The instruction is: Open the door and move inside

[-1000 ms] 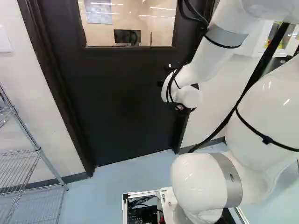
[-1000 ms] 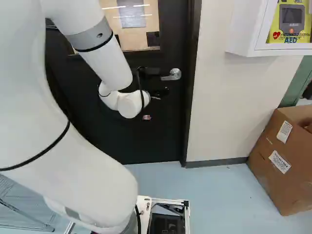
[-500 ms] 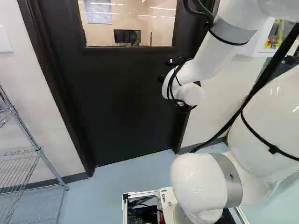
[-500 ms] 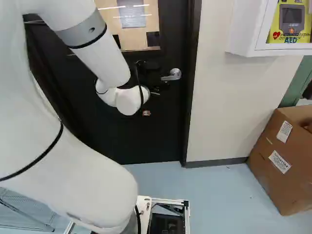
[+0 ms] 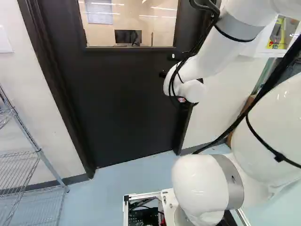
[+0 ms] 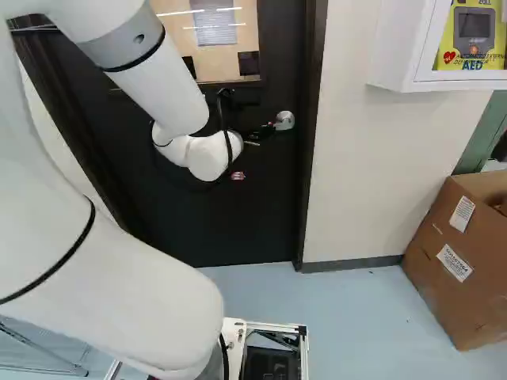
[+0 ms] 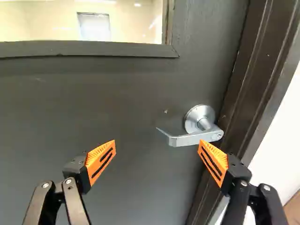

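Door is sitting closed in its dark frame, far side of the scene, straight ahead of the base. Its window is showing a lit room with a dark monitor behind the glass.

Lever handle is sitting at the door's right edge, below window level, and its free end is pointing left, away from the frame. Round plate is backing it on the door face.

Arm is reaching far toward the door, with black cables looping round its wrist end. Gripper is hovering just beside the handle, on its left in the right base view.

Fingers are standing wide apart and holding nothing — orange pads are angling toward the door. The frame-side fingertip is overlapping the lever's lower edge in the wrist view; can't tell if it's touching. Free end of the lever is lining up with the gap, pivot end is lying past that fingertip.

Surroundings: wire rack is standing near left, by the wall. Cardboard box is sitting on the floor to the right — white wall cabinet is hanging above and left of it, with a yellow unit showing inside.
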